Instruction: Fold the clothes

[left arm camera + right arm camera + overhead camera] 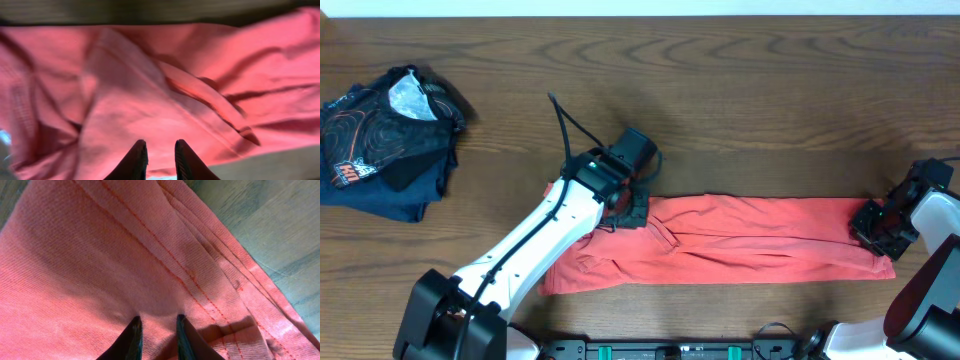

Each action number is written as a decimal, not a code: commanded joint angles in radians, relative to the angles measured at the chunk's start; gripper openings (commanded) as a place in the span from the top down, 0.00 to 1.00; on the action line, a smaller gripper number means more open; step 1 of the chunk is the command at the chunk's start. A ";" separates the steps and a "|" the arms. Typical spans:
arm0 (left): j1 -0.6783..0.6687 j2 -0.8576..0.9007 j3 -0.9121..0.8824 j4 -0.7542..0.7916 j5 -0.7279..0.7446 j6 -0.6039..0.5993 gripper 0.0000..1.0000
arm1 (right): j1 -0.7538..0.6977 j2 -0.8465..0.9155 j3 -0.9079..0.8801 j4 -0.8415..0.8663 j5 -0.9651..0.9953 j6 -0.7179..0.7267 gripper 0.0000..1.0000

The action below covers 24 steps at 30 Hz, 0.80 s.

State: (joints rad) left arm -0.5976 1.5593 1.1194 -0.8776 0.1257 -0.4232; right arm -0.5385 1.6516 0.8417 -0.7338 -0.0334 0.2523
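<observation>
Dark brown wood-grain table [770, 90] fills nearly the whole overhead view, w/ soft even light & a faint sheen twd the back. Thin pale strip [640, 6] runs along top edge; wall or floor, can't tell.

Coral T-shirt [150, 90] fills nearly the whole view, heavily creased, with 1 long fold running diagonally toward the lower right. At bottom centre the gripper [161, 161] shows 2 dark fingertips [136, 161], narrowly apart, over the fabric. Dark table [150, 12] strip along the top edge.
</observation>
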 commanded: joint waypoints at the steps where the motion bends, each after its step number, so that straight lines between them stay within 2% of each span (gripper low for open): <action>1: 0.027 0.011 -0.056 0.001 -0.050 -0.036 0.80 | 0.009 0.037 -0.038 0.007 -0.002 0.005 0.78; 13: 0.220 0.011 -0.361 0.145 -0.048 -0.202 0.79 | 0.009 0.037 -0.038 0.006 -0.002 0.005 0.77; 18: 0.290 0.011 -0.381 0.143 -0.048 -0.207 0.79 | 0.009 0.037 -0.038 0.006 -0.002 0.005 0.78; 24: 0.293 0.011 -0.381 0.125 -0.048 -0.219 0.79 | 0.009 0.037 -0.038 0.005 -0.002 0.005 0.78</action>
State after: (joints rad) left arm -0.3206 1.5604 0.7677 -0.7326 0.1364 -0.6174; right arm -0.5385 1.6516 0.8417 -0.7345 -0.0334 0.2523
